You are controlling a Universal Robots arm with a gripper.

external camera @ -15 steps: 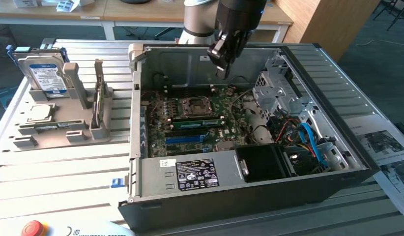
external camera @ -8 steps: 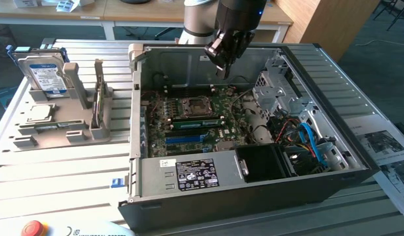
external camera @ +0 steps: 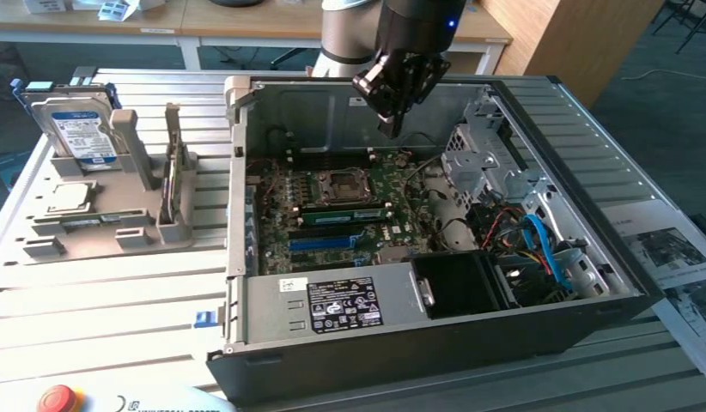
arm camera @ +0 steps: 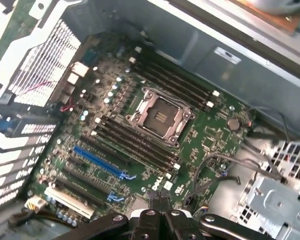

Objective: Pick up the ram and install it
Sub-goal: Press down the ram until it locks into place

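My gripper (external camera: pixel 390 127) hangs shut above the open computer case (external camera: pixel 628 283), over the back of the motherboard (external camera: pixel 330 223). In the wrist view the fingertips of the gripper (arm camera: pixel 160 199) meet with nothing between them. Below them lie the empty CPU socket (arm camera: pixel 160 116) and rows of dark memory slots (arm camera: pixel 135 145). Outside the case, at the exterior view's left, a thin stick that looks like the ram (external camera: pixel 174 172) stands on edge in a grey rack, far from the gripper. A bright green strip (external camera: pixel 347 212) runs along the slots in front of the socket; it looks like a seated memory stick.
The grey rack (external camera: pixel 89 236) also holds a hard drive (external camera: pixel 81 129) and a square chip (external camera: pixel 69 197). A blue slot (external camera: pixel 330 243), the silver-grey power supply (external camera: pixel 342 305), cables (external camera: pixel 537 245) and a drive cage (external camera: pixel 485 146) crowd the case. A red stop button (external camera: pixel 57 399) sits at the table's front.
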